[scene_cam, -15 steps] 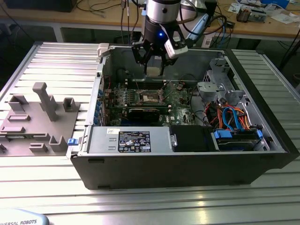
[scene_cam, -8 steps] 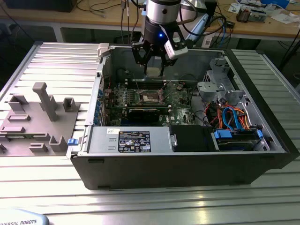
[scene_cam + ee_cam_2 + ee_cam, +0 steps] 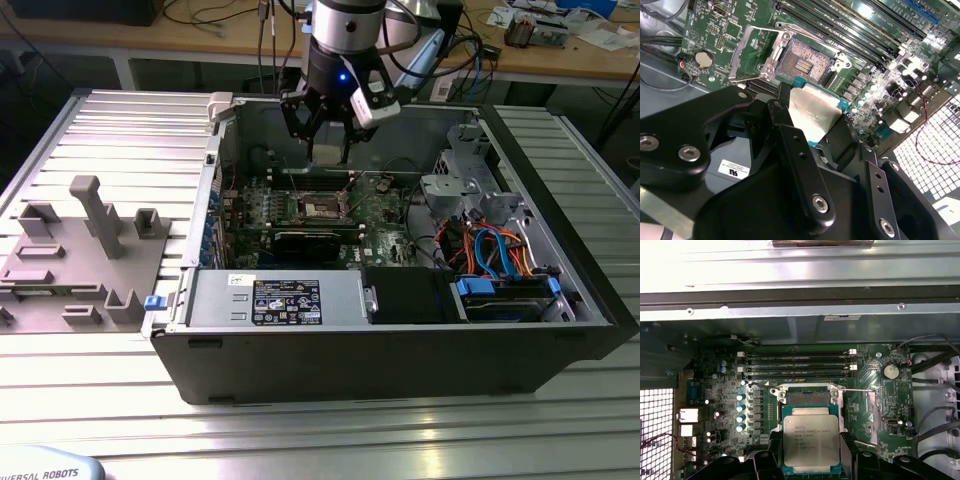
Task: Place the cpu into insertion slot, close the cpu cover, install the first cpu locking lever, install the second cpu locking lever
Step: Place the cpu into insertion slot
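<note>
At the exterior view's left, a grey moulded fixture (image 3: 80,250) is seen lying on the ribbed tabletop (image 3: 300,420), well apart from the action. To its right the open computer case (image 3: 400,340) is laid on its side, and here the work is being done. The gripper (image 3: 328,150) is held above the far middle of the board, over the socket (image 3: 322,207).

The jaws are clamped on the cpu (image 3: 811,442). It is gripped by two opposite edges, and its silvery top is shown flat in the first wrist view. The cpu is not yet seated: it is carried in the air near the socket, whose bare contacts are exposed in the second wrist view. The cpu cover (image 3: 740,52) is swung open and clear of the socket, and a thin wire lever (image 3: 860,389) appears to be released beside it.

So the first step, placing the cpu, is judged to be in hand, with cover and levers not yet dealt with. That placement, it is judged, calls for squareness. The cpu's edges must be matched to the socket frame, the piece kept level, and no force put on the contacts.

At the exterior view's right, a drive cage (image 3: 465,180) and coloured cables (image 3: 495,250) are seen apart from the gripper.
</note>
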Motion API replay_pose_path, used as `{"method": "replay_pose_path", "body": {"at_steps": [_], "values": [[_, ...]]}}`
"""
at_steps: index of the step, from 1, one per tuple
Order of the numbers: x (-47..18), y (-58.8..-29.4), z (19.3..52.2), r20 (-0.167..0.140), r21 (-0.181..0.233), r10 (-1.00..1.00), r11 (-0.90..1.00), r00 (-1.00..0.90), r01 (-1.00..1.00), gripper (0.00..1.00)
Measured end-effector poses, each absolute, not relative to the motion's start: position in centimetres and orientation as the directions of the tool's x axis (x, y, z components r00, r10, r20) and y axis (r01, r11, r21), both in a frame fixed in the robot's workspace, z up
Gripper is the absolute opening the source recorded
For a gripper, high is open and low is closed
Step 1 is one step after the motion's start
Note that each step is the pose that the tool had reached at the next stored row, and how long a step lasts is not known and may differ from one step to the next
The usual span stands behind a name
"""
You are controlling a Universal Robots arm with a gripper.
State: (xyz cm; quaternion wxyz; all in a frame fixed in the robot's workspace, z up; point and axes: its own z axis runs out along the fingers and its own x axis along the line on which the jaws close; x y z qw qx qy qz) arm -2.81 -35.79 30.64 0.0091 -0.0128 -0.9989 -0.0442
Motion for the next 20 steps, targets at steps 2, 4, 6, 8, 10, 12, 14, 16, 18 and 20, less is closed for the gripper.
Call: {"method": "replay_pose_path", "body": {"at_steps": [2, 4, 6, 8, 10, 12, 14, 16, 18, 20], "values": [[-2.81, -35.79, 30.58, 0.019, 0.088, 0.025, 0.996, -1.000, 0.026, 0.54], [-2.81, -35.80, 30.54, 0.019, 0.088, 0.025, 0.996, -1.000, 0.026, 0.54], [-2.81, -35.79, 30.49, 0.019, 0.088, 0.025, 0.996, -1.000, 0.026, 0.54], [-2.81, -35.80, 30.44, 0.019, 0.088, 0.025, 0.996, -1.000, 0.026, 0.54], [-2.81, -35.80, 30.40, 0.019, 0.088, 0.025, 0.996, -1.000, 0.026, 0.54], [-2.81, -35.79, 30.36, 0.019, 0.088, 0.025, 0.996, -1.000, 0.026, 0.54], [-2.81, -35.80, 30.29, 0.019, 0.088, 0.025, 0.996, -1.000, 0.026, 0.54], [-2.81, -35.79, 30.25, 0.019, 0.088, 0.025, 0.996, -1.000, 0.026, 0.54], [-2.81, -35.79, 30.21, 0.019, 0.088, 0.025, 0.996, -1.000, 0.026, 0.54], [-2.81, -35.79, 30.17, 0.019, 0.088, 0.025, 0.996, -1.000, 0.026, 0.54]]}}
